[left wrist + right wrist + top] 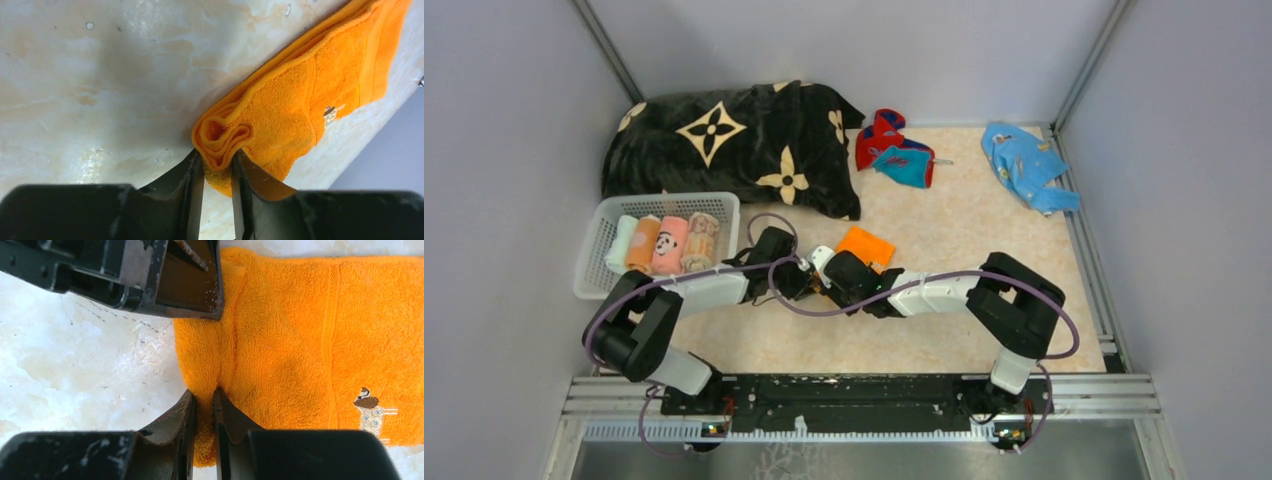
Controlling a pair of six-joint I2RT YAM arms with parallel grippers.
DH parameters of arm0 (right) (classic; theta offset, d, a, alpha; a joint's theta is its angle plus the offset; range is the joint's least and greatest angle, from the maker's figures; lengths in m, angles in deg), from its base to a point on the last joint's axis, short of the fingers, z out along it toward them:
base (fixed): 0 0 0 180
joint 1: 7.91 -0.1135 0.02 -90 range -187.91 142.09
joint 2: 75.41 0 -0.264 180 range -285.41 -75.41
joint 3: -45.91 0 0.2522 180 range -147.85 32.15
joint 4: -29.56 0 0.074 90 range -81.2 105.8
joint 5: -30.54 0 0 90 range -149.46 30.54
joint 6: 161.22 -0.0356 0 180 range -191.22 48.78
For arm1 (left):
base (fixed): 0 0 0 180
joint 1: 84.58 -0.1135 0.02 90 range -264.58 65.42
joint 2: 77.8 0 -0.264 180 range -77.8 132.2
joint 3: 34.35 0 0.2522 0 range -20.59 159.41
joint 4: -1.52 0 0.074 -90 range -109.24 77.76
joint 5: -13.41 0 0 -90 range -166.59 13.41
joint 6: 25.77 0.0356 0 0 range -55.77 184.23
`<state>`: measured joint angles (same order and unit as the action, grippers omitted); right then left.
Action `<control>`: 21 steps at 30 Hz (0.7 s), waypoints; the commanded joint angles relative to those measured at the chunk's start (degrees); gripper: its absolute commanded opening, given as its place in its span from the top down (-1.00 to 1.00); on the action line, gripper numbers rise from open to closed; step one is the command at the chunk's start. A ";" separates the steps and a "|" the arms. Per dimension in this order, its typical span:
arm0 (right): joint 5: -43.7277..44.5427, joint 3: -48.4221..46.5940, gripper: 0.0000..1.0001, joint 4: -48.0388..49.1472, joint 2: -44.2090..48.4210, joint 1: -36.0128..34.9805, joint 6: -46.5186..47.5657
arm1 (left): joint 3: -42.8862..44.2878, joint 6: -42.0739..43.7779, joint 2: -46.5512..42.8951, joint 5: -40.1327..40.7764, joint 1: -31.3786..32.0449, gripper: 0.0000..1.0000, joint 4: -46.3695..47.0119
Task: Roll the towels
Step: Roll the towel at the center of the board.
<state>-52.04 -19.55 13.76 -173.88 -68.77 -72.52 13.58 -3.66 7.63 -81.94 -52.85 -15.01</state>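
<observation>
The orange towel (865, 244) lies mid-table on the pale, marbled tabletop (964, 215), which is walled by grey panels (514, 120). The left gripper (217, 161) and right gripper (204, 396) each pinch its rolled edge, jaws narrow.

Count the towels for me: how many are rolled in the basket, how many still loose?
Rolled towels in the white basket: 4
Loose on the table: orange towel, red-and-teal towel, light blue towel: 3
Total: 7

Bright, even light. In the left wrist view the tabletop (50, 125) shows soft shadow at upper centre and glare at lower left; the orange towel (300, 100) is sharp.
</observation>
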 commanded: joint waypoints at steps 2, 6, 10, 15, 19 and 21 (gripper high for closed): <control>-8.72 3.41 0.70 -3.48 -0.45 0.42 -2.81 | -2.26 3.91 5.09 9.18 -0.43 0.55 -14.23; -12.03 3.71 0.71 -2.60 0.98 1.06 -3.27 | -2.57 4.54 4.12 9.36 -0.65 0.52 -14.46; -16.60 3.97 0.73 -1.43 1.79 2.09 -4.29 | -2.06 5.58 0.51 9.12 -0.79 0.13 -14.72; -27.90 5.55 0.75 3.23 3.06 5.84 -7.93 | -2.45 6.54 -8.47 10.16 -0.85 -0.18 -15.87; -39.67 6.33 0.77 8.14 1.85 10.41 -12.77 | -4.25 8.06 -16.61 9.75 -0.92 -0.33 -15.80; -44.92 6.31 0.79 10.36 0.42 12.66 -15.75 | -5.24 9.23 -19.96 8.87 -0.88 -0.35 -15.59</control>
<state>-81.81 -14.13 19.70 -171.72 -59.51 -81.51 10.08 2.37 -7.08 -74.55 -53.51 -27.18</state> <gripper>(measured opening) 0.145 0.663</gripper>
